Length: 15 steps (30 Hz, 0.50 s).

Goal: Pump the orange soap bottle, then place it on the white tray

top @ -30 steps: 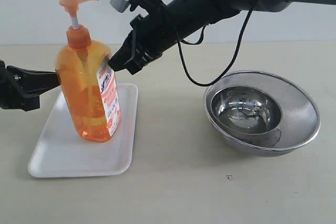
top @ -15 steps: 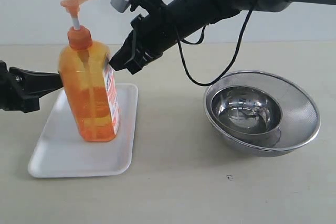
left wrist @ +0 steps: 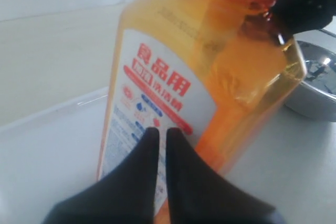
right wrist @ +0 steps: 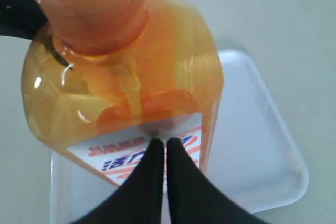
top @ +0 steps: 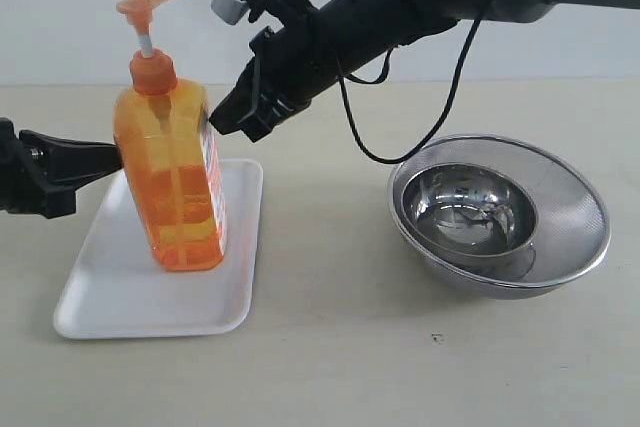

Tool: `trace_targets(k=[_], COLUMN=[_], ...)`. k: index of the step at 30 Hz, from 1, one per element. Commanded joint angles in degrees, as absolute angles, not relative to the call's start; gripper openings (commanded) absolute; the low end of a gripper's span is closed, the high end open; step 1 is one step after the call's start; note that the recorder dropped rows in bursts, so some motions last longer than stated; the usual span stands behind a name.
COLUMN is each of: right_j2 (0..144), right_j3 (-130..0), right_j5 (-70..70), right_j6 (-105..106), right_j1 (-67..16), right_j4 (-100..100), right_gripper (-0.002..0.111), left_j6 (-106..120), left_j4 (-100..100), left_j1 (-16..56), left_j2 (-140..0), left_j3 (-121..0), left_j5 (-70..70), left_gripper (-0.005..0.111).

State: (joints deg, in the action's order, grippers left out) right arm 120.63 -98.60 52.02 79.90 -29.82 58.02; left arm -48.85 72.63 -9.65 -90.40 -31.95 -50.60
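Soap bottle (top: 170,187): stands upright on the white tray (top: 130,307), on the half of the tray farther from the exterior camera. Its base is flat on the tray floor. The pump head (top: 150,2) is raised on its white stem, spout pointing right in the exterior view. The label (top: 214,197) is on the bottle's right-hand face in that view.

Tray: lies flat on the counter (top: 350,347), left of centre. It carries only the bottle.

My left tool (top: 112,155): reaches in low from the left edge, roughly level. The fingers are pressed together with only a thin slit between them, and nothing is held. The tips point at the bottle's left side, about a third of the way down the body. From the left wrist view they sit right at a second label (left wrist: 152,87) on that side. I cannot confirm actual contact.

My right tool (top: 212,125): comes down at a slant from the upper right. Its fingers are also closed tight against each other and hold nothing. The tips meet the bottle's right shoulder at the top edge of the label; the right wrist view shows the same. A black cable (top: 370,152) hangs in a loop below this arm.

Other items: a small steel bowl (top: 470,207) sits inside a wider mesh bowl (top: 575,227) on the right of the counter, well apart from the tray.
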Motion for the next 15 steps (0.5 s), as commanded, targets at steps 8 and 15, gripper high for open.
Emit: trace_targets(k=[8, 15], right_j2=[120.5, 118.4], right_j3=[-98.7, -98.7], right_j5=[51.7, 50.6], right_j6=[77.2, 75.1], right_j1=[-29.7, -29.7], right_j4=[53.2, 48.9], right_gripper=[0.0, 0.0], left_j6=[-49.7, -49.7], left_j4=[72.9, 72.5], left_j1=[-9.7, -9.7], left_j2=[-90.7, -90.7], left_j3=[-32.3, -32.3], left_j5=[-46.2, -44.5], left_gripper=[0.005, 0.005])
